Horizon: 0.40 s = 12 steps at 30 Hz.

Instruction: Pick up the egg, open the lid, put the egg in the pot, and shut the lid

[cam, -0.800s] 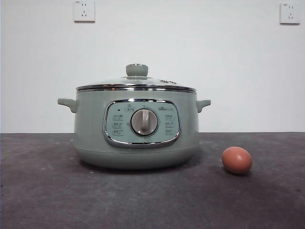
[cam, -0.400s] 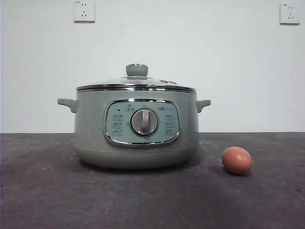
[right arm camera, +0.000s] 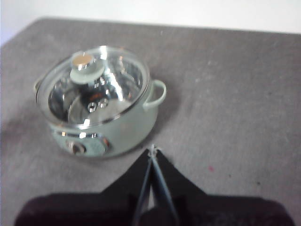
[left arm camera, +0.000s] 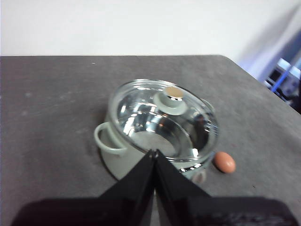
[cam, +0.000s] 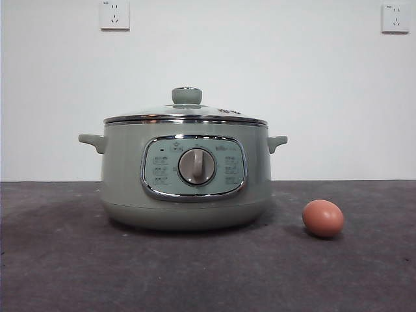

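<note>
The pale green pot [cam: 186, 175] stands mid-table with the lid [cam: 186, 112] shut on it, the green knob on top. The reddish-brown egg [cam: 323, 218] lies on the table to the right of the pot, apart from it. Neither gripper shows in the front view. In the left wrist view my left gripper [left arm camera: 154, 151] is shut and empty, raised above the pot [left arm camera: 113, 162], the lid [left arm camera: 162, 120] and the egg [left arm camera: 225, 162]. In the right wrist view my right gripper [right arm camera: 153, 149] is shut and empty, raised beside the pot [right arm camera: 129, 132] and the lid [right arm camera: 94, 87]; the egg is hidden there.
The dark grey table [cam: 65, 260] runs to a white wall with two sockets, one at the left [cam: 115, 14] and one at the right [cam: 395, 17]. The table's corner and edge [left arm camera: 244, 73] show in the left wrist view.
</note>
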Tool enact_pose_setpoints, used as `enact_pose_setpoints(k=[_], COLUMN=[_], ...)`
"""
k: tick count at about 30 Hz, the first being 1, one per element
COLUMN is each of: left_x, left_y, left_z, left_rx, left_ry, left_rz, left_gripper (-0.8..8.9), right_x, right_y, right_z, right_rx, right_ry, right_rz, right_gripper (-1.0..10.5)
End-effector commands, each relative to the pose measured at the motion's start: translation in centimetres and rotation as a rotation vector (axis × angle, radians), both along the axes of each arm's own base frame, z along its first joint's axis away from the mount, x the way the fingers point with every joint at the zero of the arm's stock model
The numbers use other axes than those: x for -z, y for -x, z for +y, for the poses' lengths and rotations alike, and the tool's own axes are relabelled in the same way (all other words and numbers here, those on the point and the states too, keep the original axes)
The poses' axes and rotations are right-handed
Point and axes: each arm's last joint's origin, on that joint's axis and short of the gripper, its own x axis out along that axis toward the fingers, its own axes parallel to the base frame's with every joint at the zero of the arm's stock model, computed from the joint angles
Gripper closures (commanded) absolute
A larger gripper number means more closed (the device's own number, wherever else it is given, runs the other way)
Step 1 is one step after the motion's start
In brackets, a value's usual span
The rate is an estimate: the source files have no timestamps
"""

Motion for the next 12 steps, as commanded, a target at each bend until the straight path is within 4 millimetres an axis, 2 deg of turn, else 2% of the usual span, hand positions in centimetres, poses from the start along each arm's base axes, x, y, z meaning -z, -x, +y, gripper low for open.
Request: enact_pose_setpoints(k=[1,9,12], left_x=[-0.67,-0.75,-0.58], left_y=[0.14,-0.22,-0.44], left_z=[-0.26,-0.54,-0.59], left_rx=[0.048,0.087,0.110], left_ry=[-0.037,-0.029,-0.017], left_rz=[-0.015,0.024,0.048], left_gripper=[8.20,8.16,7.75], right_x=[-0.43,-0.40,-0.39], right_y=[0.03,0.08,0.09], right_z=[0.08,0.14,0.14], right_rx=[-0.037,-0.048,-0.048], right_ry=[0.023,0.019,0.019], right_rz=[-0.005,0.007,0.009], right_gripper=[9.6,9.5,9.3])
